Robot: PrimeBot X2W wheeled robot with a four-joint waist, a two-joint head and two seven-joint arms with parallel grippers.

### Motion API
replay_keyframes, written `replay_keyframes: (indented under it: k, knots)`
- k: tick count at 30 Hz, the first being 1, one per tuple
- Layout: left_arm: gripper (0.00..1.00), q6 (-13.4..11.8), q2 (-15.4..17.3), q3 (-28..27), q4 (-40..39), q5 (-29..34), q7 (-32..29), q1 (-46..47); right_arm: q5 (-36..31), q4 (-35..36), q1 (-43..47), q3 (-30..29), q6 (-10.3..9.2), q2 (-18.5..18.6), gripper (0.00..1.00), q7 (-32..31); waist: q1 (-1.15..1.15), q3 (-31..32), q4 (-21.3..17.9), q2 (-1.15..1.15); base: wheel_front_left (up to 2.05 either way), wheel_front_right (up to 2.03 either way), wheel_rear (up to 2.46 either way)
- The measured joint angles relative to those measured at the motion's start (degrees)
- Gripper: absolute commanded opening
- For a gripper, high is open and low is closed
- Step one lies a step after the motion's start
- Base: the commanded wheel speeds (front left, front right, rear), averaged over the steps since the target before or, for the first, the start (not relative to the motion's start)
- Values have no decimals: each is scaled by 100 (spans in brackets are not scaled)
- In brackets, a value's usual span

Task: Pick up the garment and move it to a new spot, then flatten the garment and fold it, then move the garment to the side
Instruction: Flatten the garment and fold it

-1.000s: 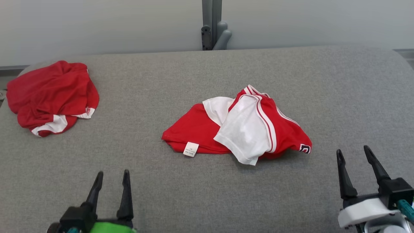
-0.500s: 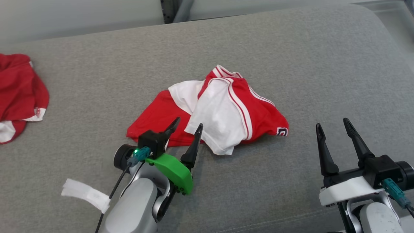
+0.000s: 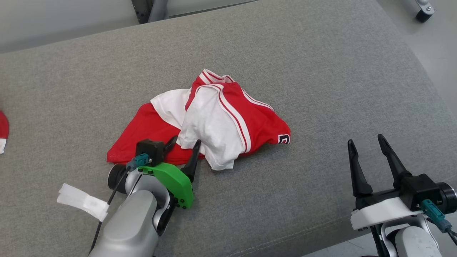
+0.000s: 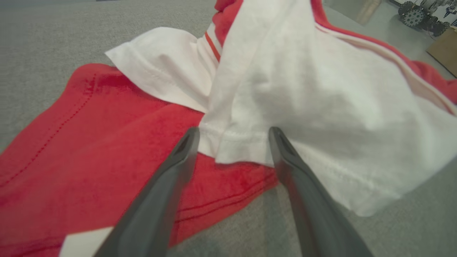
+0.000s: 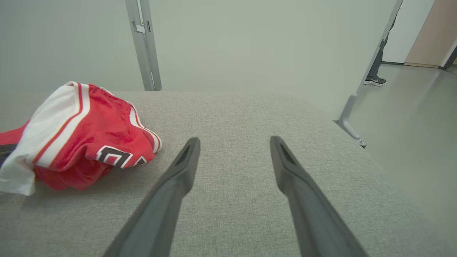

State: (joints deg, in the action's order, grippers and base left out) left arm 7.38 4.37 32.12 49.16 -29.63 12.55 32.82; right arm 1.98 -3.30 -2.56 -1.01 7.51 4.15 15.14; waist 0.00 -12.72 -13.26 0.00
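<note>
Jersey [image 3: 214,117] lies crumpled mid-table [image 3: 321,71]. Head view: the left tool [image 3: 186,140], fingers apart, has just reached its near edge. Left wrist view: the white sleeve hem [image 4: 242,146] sits between the fingers, ungripped, so pickup looks imminent. Right wrist view: the right tool [image 5: 234,140], also apart, hovers over bare table.

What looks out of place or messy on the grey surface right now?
The shirt lies bunched in a heap, a white sleeve flopped over the red body. The open left gripper sits at its near edge. Nothing looks torn or spilled.
</note>
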Motion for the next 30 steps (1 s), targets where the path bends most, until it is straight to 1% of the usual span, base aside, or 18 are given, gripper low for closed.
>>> replay_keyframes:
  k: [1, 2, 3, 4, 10, 14, 17, 19, 21, 25, 30]
  knots:
    - [100, 0, -7, 10, 46, -53, 14, 19, 0, -1, 0, 20, 0, -5, 100, 0, 0, 5, 10, 0, 0, 0, 0]
    - [71, 0, -11, 34, 83, -134, 15, 39, 0, -4, -1, 31, 0, -8, 100, 0, 0, 10, 20, 0, 0, 0, 0]
    - [32, 0, -11, 90, 118, -194, 19, 63, 0, -8, -2, 44, 0, -8, 100, 0, 0, 16, 31, 0, 0, 0, 0]
    - [0, 0, -16, 179, 137, -220, -1, 82, 1, -10, -2, 59, 0, -8, 100, 0, 0, 21, 40, 0, 0, 0, 0]
    - [0, 0, -94, 661, -31, -653, -107, 131, 0, -14, -4, 103, 0, 1, 100, 0, 0, 43, 60, 0, 0, 0, 0]
    - [0, 0, -105, 971, -448, -903, -267, 288, 0, -15, 5, 94, 0, 20, 100, 0, 0, 82, 73, 0, 0, 0, 0]
    - [0, 0, -112, 1136, -826, -913, -394, 498, 0, -14, 47, 88, 0, 19, 100, 0, 0, 123, 82, 0, 0, 0, 0]
    - [0, 0, -110, 1151, -962, -913, -431, 564, -1, -14, 52, 93, 0, 15, 100, 0, 0, 135, 81, 0, 0, 0, 0]
    - [0, -1, -110, 1154, -1267, -925, -516, 653, 1, -4, 51, 114, 0, -1, 100, 0, 0, 158, 68, 0, 0, 0, 0]
    - [0, -89, -129, 1260, -1838, -962, -840, 938, 34, 2, 35, 160, 0, -34, 100, 0, 0, 161, 29, 0, 0, 0, 0]
    - [0, -193, -142, 1638, -2162, -1022, -1218, 1621, 96, -13, -142, 313, 0, -88, 100, 0, 0, 89, -79, 0, 0, 0, 0]
